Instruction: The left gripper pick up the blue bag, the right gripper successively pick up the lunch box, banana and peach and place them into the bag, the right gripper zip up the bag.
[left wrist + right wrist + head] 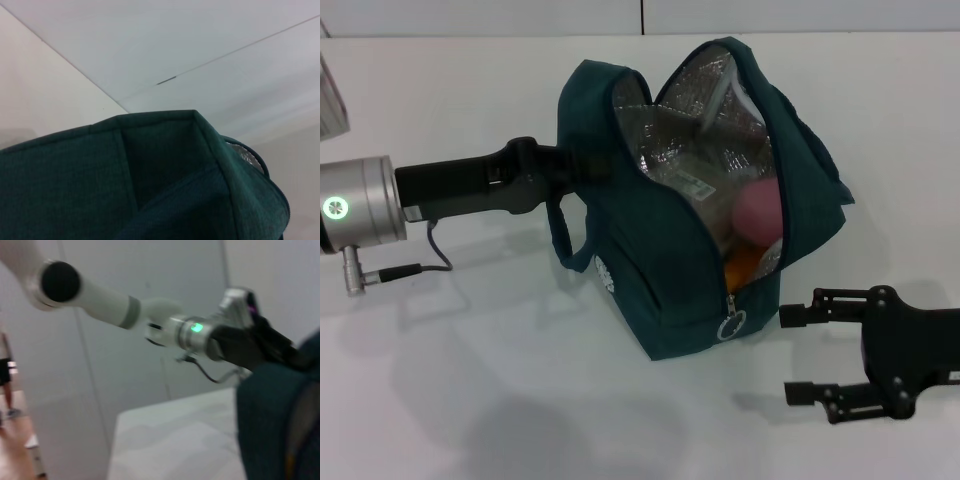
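The blue bag (650, 270) sits on the white table (470, 400) with its mouth gaping and the foil lining showing, so the packing looks finished and the zipping is the step now in hand. Inside the bag I can make out the peach (758, 213), pink and round, near the middle of the opening; below it, toward the bag's lower end, a patch of yellow-orange that I take for the banana (748, 266); and behind them, against the lining, clear plastic with a small label that is probably the lunch box (705, 175). The left gripper (582, 165) reaches in from the bag's handle side and is clamped on the fabric at the bag's upper edge, holding the mouth up. The right gripper (796, 354) hovers just beside the bag's lower corner, fingers spread apart and holding nothing, a little off from the ring zipper pull (732, 326) that hangs at that end of the opening. The next move, as I judge it, calls for closing those fingers on the ring and drawing it along the opening while the left keeps the fabric taut. By count: one bag, one peach, one banana, one lunch box, one zipper pull, two grippers.
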You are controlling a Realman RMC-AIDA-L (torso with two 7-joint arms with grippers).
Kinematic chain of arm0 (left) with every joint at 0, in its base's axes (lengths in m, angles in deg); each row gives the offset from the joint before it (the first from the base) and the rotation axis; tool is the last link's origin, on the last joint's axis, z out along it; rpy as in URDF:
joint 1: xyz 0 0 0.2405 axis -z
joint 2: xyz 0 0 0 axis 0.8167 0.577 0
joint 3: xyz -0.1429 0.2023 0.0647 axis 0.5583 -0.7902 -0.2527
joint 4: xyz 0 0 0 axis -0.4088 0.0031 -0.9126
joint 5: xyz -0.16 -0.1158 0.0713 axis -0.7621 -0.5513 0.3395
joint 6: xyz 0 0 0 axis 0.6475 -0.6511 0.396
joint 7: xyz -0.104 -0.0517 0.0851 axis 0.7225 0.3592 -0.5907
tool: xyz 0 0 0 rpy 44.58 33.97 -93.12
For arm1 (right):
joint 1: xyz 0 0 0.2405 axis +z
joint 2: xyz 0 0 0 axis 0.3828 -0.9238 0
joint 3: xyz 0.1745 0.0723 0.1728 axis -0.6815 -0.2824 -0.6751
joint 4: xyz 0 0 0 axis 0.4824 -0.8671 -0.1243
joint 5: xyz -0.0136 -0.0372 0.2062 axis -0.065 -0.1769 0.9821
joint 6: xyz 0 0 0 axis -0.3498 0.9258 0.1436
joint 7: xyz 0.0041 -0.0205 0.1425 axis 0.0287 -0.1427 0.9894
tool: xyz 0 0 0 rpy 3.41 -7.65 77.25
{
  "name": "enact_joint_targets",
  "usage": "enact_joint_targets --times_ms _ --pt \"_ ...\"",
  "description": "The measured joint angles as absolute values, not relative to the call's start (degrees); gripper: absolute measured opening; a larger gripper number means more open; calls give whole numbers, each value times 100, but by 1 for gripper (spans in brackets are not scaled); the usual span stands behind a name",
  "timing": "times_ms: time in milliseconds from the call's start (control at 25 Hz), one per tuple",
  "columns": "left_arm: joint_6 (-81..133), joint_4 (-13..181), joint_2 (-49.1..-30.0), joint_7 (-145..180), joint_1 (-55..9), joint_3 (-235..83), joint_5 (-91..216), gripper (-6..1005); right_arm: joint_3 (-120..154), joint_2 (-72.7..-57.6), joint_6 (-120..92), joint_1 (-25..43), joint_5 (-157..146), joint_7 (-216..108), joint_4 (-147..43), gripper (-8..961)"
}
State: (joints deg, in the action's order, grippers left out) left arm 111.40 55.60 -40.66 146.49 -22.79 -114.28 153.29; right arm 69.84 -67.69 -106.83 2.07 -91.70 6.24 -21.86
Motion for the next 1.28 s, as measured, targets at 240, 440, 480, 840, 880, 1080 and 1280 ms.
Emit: enact_joint_targets --times_ms 240,440,480,840,880,1080,1280 --pt "11129 5560 -4068 14650 -2301 -11428 15329 57 6990 -6789 -10134 294 -9125 565 -2580 747" --pt "11123 5560 -4074 14650 -2303 -11407 15331 58 7025 -6815 -9865 431 -9117 560 -2854 745" --pt "11123 5561 -4074 14648 -2303 -11388 15331 58 7034 -6823 -9836 435 -9115 556 -2864 744" --pt "11132 5561 -4074 14625 -2290 -11359 15332 59 7130 -6864 -9573 640 -9047 473 -3165 742" --pt "11135 5561 -4074 14622 -2287 -11358 15332 59 7131 -6866 -9563 695 -9018 428 -3258 742" --pt "11142 5576 -4090 14620 -2285 -11358 15332 60 7136 -6871 -9540 835 -8889 315 -3515 740" --pt "11142 5568 -4104 14612 -2298 -11358 15332 60 7147 -6870 -9529 975 -8874 275 -3705 739"
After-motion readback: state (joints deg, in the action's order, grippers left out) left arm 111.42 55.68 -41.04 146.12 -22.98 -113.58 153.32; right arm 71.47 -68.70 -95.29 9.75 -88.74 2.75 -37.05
